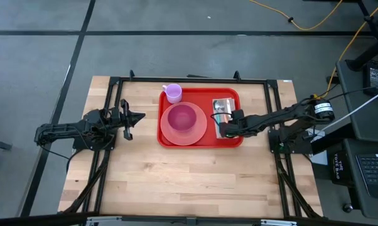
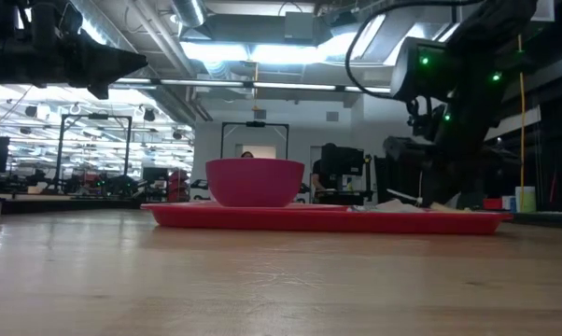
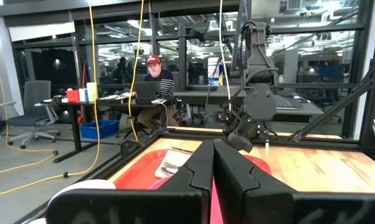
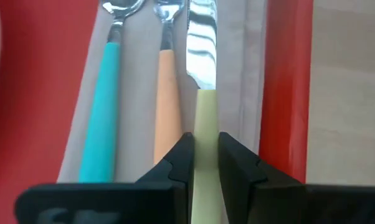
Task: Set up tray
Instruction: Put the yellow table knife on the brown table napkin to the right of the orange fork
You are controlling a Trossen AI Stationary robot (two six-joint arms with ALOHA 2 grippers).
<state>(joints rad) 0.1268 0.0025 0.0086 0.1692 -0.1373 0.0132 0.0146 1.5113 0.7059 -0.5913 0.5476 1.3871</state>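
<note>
The red tray [image 1: 233,143] holds a pink bowl [image 1: 181,117] on a round pink plate [image 1: 198,133]. A purple cup [image 1: 173,93] stands at its far left corner. On its right side a grey napkin [image 4: 134,74] carries a teal-handled utensil [image 4: 103,124] and an orange-handled one [image 4: 167,106]. My right gripper [image 4: 205,165] is over the napkin's near end, shut on a knife [image 4: 202,37] with a pale yellow handle. My left gripper [image 1: 135,117] hangs shut, left of the tray, touching nothing. My right gripper pinches the knife's pale yellow handle [image 4: 205,118] between its two fingers [image 4: 181,163], one on each long side. The fingers slant down at it and lie roughly in line with the knife. The blade reaches ahead over the napkin beside the orange-handled utensil; whether it rests there I cannot tell.
The tray's right rim [image 4: 287,93] runs close beside the knife, with bare wood beyond it. Black frame rails [image 1: 189,80] border the table. Beyond the table a person [image 3: 155,78] sits at a desk.
</note>
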